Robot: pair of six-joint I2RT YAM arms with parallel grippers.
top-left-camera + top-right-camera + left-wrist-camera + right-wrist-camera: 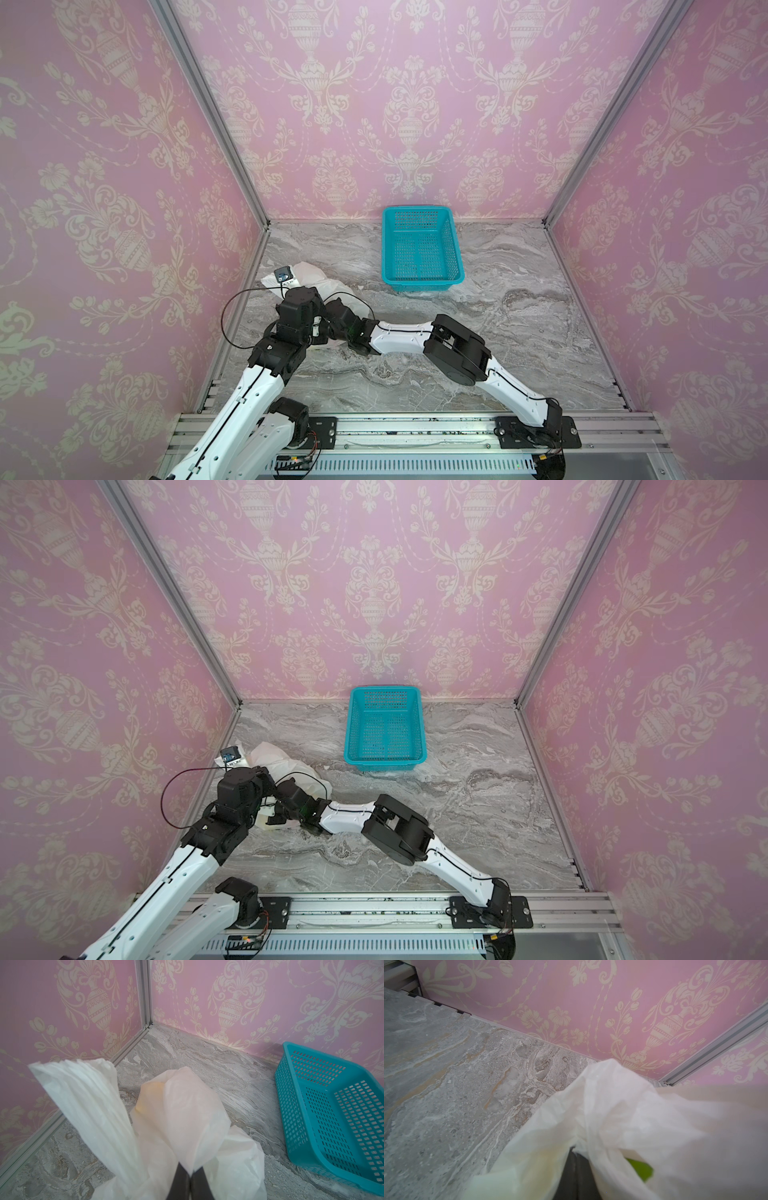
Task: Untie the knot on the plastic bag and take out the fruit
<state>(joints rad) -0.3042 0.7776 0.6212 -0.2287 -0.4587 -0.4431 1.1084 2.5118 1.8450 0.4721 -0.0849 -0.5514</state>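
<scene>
At the left of the marble table (519,332), close to the pink side wall, the white plastic bag (309,276) lies crumpled under both my wrists in both top views, which hide my fingertips.

My left gripper (190,1169) is clenched on a fold of the bag's thin film, its two dark fingers (179,1182) pressed together with the plastic rising out between them. Beside that fold, a flat pleated handle strip (83,1101) stands up and fans out at its top. A yellow-orange piece of fruit (148,1095) glows dimly through the plastic beyond the fingers.

My right arm reaches across the middle of the table to the same bag. There, my right gripper (576,1152) is shut tight on a bunched twist of plastic. I cannot tell whether that twist is the knot or only gathered film. A green fruit (640,1167) shows through a gap just beside the pinched spot. The rest of the fruit is hidden inside the bag.

Further right, the teal basket (422,286) sits at the back of the table near the rear wall, well apart from the bag.
</scene>
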